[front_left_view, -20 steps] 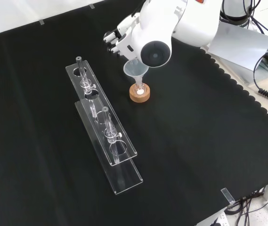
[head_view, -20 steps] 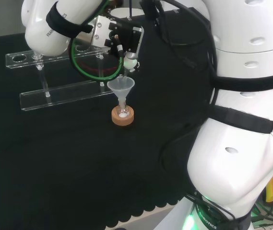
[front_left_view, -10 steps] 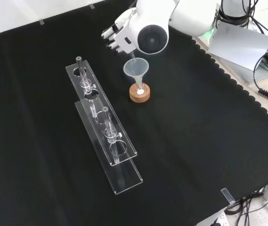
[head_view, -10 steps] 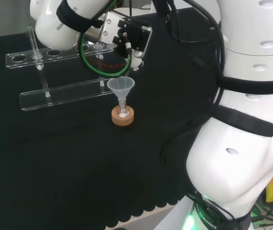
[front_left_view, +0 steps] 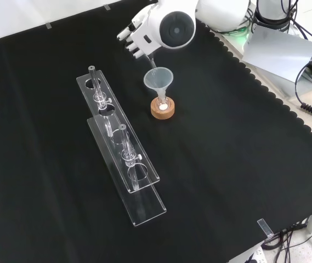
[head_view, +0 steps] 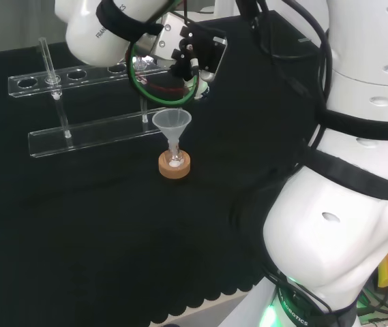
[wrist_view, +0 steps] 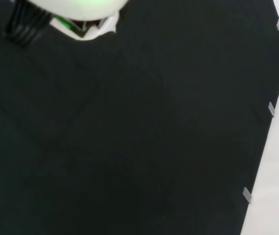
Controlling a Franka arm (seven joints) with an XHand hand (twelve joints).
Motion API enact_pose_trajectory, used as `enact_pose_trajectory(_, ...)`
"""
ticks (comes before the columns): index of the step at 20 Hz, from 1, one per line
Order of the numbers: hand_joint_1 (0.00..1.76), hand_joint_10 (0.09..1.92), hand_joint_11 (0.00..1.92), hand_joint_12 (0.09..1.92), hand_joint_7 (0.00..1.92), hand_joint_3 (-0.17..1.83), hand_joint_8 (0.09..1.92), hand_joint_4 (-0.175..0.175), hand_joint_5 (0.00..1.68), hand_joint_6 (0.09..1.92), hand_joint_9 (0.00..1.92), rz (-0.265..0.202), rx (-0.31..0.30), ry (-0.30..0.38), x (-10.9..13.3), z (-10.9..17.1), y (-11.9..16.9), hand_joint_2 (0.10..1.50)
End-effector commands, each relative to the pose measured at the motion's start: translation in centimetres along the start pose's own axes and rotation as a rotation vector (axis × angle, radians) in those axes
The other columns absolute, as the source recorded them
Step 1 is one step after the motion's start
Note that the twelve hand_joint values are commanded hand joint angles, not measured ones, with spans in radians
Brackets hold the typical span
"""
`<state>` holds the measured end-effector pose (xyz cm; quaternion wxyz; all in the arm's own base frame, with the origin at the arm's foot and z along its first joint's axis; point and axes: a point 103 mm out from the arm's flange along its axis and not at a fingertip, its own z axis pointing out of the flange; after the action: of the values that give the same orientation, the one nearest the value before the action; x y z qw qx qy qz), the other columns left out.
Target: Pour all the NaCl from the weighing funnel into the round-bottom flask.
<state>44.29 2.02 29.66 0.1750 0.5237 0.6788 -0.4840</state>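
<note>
Black cloth [front_left_view: 238, 164] covers the whole bench, and near its far side in the front view a cork ring [front_left_view: 162, 109] keeps a small round flask [front_left_view: 162, 103] upright; a spot of white powder shows inside it. A clear funnel [front_left_view: 158, 80] sits with its stem down in the flask's neck, so whatever is tipped into its wide mouth runs straight down instead of scattering on the cloth. To the left in that view lies a long clear rack [front_left_view: 122, 147] with a few thin tubes standing in it, well apart from the flask and out of the pouring path.

The hand [front_left_view: 135, 34] hangs above and behind the funnel, its fingers [front_left_view: 128, 37] curled. A thin clear piece seems to slant from it toward the funnel's rim [front_left_view: 151, 61]; I judge this to be the weighing funnel, held tilted over the mouth, though it is too faint to be sure, so I cannot tell what the fingers are closed on. In the head view the hand [head_view: 197, 61] is up and to the right of the funnel [head_view: 172, 124].

Compared with a second ago, the arm has drawn back slightly: the big round-capped link [front_left_view: 176, 27], which then covered part of the funnel in the front view, now stands clear above it. The funnel, flask and ring have stayed where they were.
</note>
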Motion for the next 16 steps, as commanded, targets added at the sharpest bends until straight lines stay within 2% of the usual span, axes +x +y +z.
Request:
enact_pose_trajectory(1,1.1,0.49,0.65,1.2,0.86,0.84,0.66,0.11,1.11,1.04,1.03,-0.005,-0.014,0.042,-0.7,1.5,0.1,0.64)
enact_pose_trajectory(5,1.11,0.48,0.67,1.18,0.87,0.84,0.67,0.099,1.11,1.04,1.04,-0.002,-0.025,0.082,-1.4,2.4,0.2,0.64)
enact_pose_trajectory(11,1.11,0.48,0.69,1.17,0.87,0.84,0.67,0.094,1.12,1.03,1.05,-0.006,-0.049,0.223,-2.6,3.7,0.3,0.64)
enact_pose_trajectory(16,1.11,0.48,0.69,1.17,0.87,0.84,0.67,0.093,1.12,1.03,1.05,-0.009,-0.054,0.284,-3.0,4.6,0.5,0.64)
